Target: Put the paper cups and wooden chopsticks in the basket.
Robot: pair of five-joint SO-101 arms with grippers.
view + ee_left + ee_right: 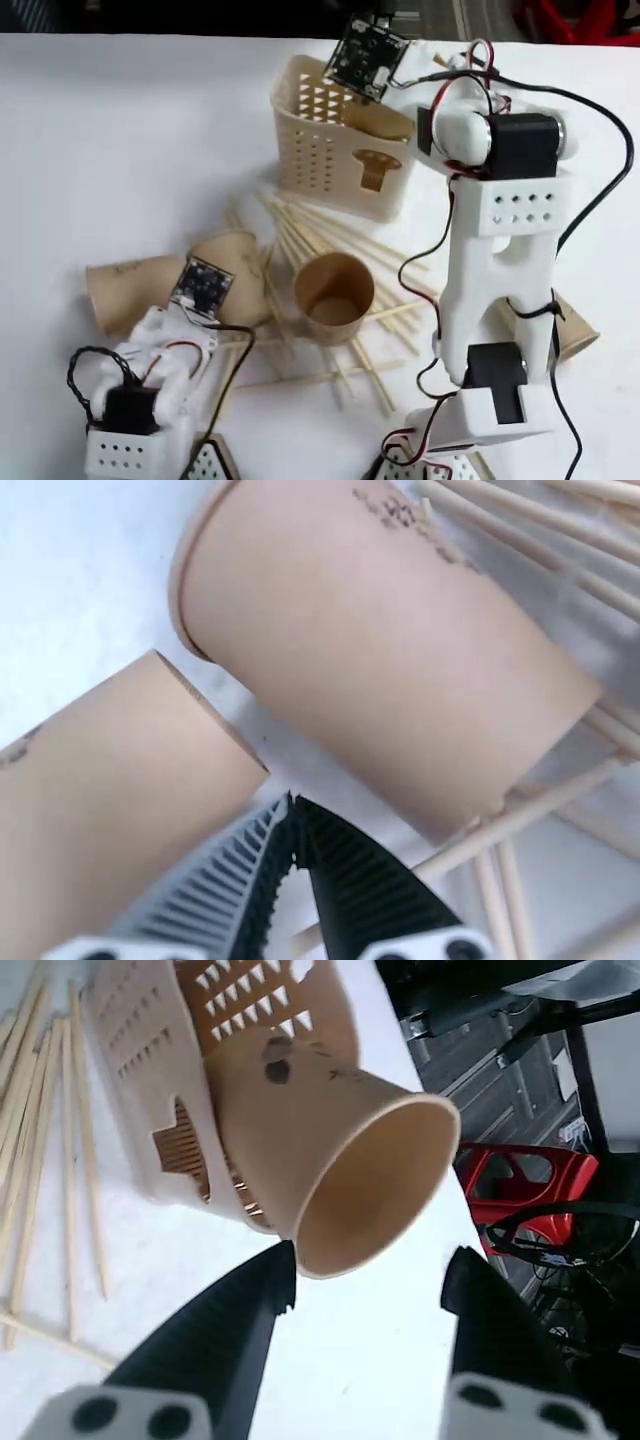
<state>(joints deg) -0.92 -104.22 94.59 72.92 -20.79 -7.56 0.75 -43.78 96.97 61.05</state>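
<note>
A cream basket (320, 150) stands at the table's far middle. A paper cup (330, 1140) leans tilted over its rim (385, 122), mouth toward my right gripper (372, 1265), which is open just in front of it with one fingertip by the cup's lip. Wooden chopsticks (330, 235) lie scattered below the basket. An upright cup (333, 295) stands on them. Two cups lie on their sides at the near left (130, 290), (235, 260). My left gripper (295, 810) is shut, its tip at the gap between those two cups (100, 800), (380, 650).
Another paper cup (575, 335) lies at the right, partly hidden behind the right arm. Chopsticks (520, 820) run under the nearer lying cup. The left part of the white table (120, 130) is bare. Dark room clutter lies past the far edge.
</note>
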